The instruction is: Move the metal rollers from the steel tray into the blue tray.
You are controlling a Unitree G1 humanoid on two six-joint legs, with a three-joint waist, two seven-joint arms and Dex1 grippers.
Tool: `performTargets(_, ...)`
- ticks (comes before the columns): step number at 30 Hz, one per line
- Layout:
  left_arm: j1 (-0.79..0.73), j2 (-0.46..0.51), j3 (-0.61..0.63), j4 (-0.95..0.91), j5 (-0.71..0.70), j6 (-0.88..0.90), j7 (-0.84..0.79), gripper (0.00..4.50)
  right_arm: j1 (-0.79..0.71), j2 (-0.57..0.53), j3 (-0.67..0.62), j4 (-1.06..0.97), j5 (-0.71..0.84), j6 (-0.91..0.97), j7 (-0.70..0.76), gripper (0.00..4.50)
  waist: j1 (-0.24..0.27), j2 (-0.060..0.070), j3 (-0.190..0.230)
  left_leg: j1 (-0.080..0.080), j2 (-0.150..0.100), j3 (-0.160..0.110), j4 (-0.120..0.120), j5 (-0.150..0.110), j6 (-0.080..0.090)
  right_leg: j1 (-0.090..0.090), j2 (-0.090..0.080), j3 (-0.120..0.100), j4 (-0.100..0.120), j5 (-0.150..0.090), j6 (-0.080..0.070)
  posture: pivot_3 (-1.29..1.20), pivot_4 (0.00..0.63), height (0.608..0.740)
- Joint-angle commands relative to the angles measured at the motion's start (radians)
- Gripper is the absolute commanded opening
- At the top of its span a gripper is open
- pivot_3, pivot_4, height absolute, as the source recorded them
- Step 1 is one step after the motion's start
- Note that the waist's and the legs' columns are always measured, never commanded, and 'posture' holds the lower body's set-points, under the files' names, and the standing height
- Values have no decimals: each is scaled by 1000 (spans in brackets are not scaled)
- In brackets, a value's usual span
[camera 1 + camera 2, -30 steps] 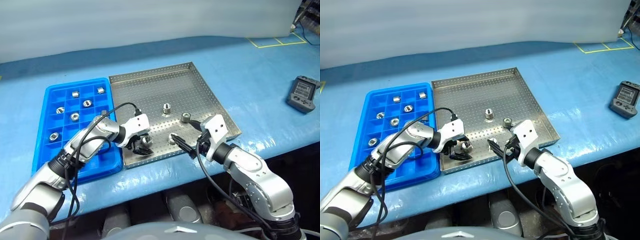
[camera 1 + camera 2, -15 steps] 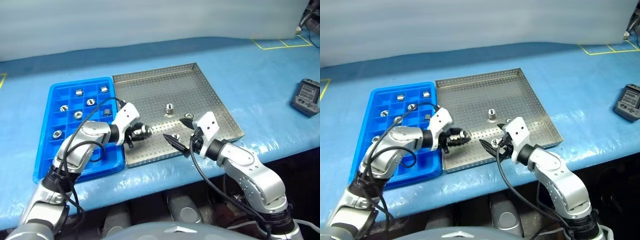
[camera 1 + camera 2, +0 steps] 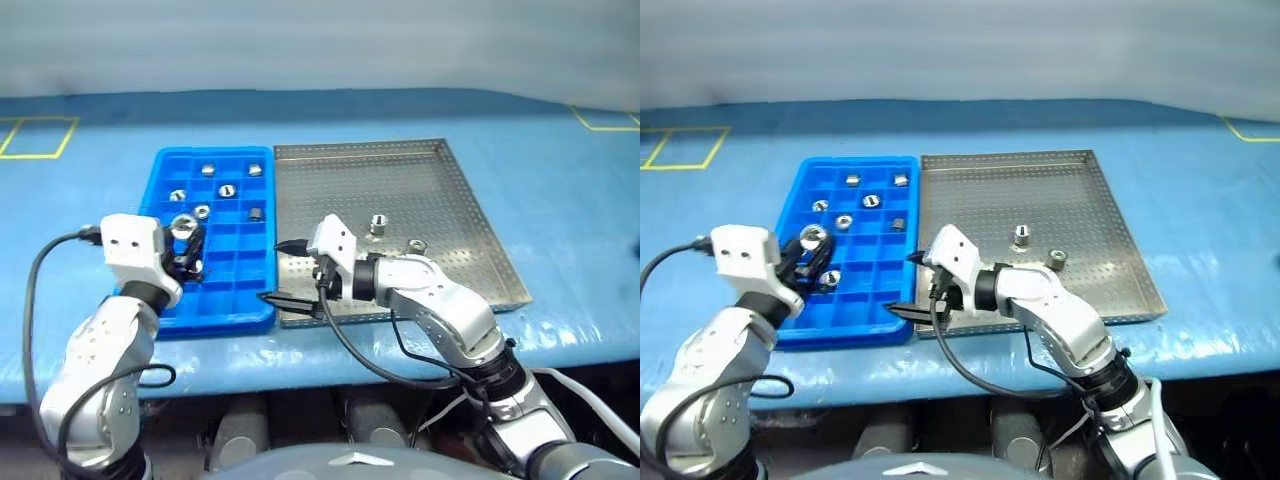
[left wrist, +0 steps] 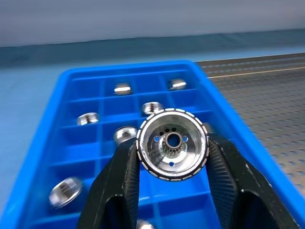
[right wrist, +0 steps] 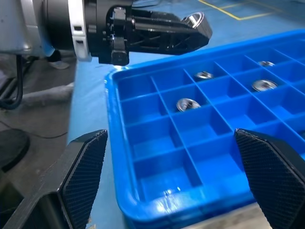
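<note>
Head camera first: the whole view has swung left since a second ago, so the trays look shifted, but that's the camera, not the trays. What really changed is the arms. The left gripper (image 3: 186, 243) was down at the near edge of the steel tray (image 3: 420, 150) closing around a roller; now it's lifted up over the blue tray (image 3: 160, 170), fingers clenched on one metal roller (image 3: 181, 224). The right gripper (image 3: 283, 272) was poking at a roller on the steel tray's near part; now it has swung over to the seam between the two trays, fingers spread wide with nothing between them. Three rollers are still on the steel tray, one standing upright (image 3: 379, 223), one just to its right (image 3: 416, 245) and one hidden behind the right arm. The blue tray has several rollers sitting in separate compartments toward its far end, like this one (image 3: 228, 189).

Left wrist cam: the held roller (image 4: 172, 144) is pinched between the two black fingers (image 4: 116, 183), its open end facing the camera, hanging above the blue tray (image 4: 50, 138). Rollers lie in compartments beyond it, e.g. (image 4: 122, 88).

Right wrist cam: the right gripper's fingers (image 5: 86, 167) stand far apart over the near corner of the blue tray (image 5: 112, 109). Across from it you can see the left gripper (image 5: 200, 27) with the roller's (image 5: 194, 19) shiny edge at its tip.
</note>
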Motion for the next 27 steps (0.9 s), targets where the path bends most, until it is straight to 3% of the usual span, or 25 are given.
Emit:
performTargets(1, 78, -17, 7, -66, 36, -26, 49, 1689, -27, 17, 29, 8, -1, -34, 47, 4500, 24, 0, 0, 0, 0, 0, 0, 0, 0, 0, 0, 0, 0, -1, -1, 233, 150, 740)
performTargets(7, 195, -50, -21, -15, 54, -93, 70, 1689, -31, 36, 52, 24, -5, -41, 75, 4500, 51, -1, 0, 0, 0, 0, 2, 0, -1, 0, 0, -1, 0, -3, -6, 238, 150, 740)
performTargets(15, 186, -76, -15, 73, 39, -86, 93, 1689, 1, 25, 25, -7, -4, -24, 48, 4500, 53, -1, -1, 0, 1, 1, 2, 0, -1, -1, 0, -1, 0, -4, -7, 174, 150, 740)
performTargets(16, 180, -81, -10, 78, 38, -85, 97, 2427, 5, 22, 19, -12, -3, -22, 42, 4500, 53, -1, -1, 0, 1, 1, 2, 0, -1, -1, 0, -1, 0, -4, -7, 174, 150, 740)
performTargets(22, 84, -53, -2, 99, -23, -85, 57, 4383, 61, -10, -64, -81, 13, 12, -30, 4500, 38, -1, -1, 0, 1, 1, 1, 0, -1, -1, 0, -1, 0, -4, -7, 72, 150, 740)
performTargets(27, -59, -7, -24, 145, -72, -94, 15, 4464, 139, -62, -161, -158, 9, 48, -105, 4500, 13, -1, -1, -1, 0, 1, 2, 0, -1, -1, 0, 0, 0, -4, -7, -28, 150, 740)
